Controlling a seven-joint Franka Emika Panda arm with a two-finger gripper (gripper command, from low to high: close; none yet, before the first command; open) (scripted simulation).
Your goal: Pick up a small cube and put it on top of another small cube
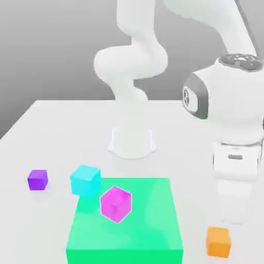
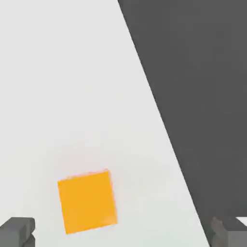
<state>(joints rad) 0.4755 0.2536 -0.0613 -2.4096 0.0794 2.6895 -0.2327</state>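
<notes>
Gripper (image 2: 123, 231): spread wide, holding nothing, above the orange cube.
Orange cube (image 1: 218, 241): on the white table (image 1: 51, 134), at the exterior view's right.
Purple cube (image 1: 37, 180): on the table, far left, well apart.

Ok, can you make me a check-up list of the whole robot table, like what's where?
Surface: white table, with a thick green block at its near edge.
Job's things: small orange cube on the table, at the exterior view's right; small purple cube far off at the left, nothing on it.
Clutter: cyan cube at the green block's corner; magenta cube on the green block.
Grippers: gripper above the table near the orange cube, fingers open, holding nothing.
Cables: nothing seen.
Surroundings: plain grey backdrop; dark floor beyond the table edge.
</notes>
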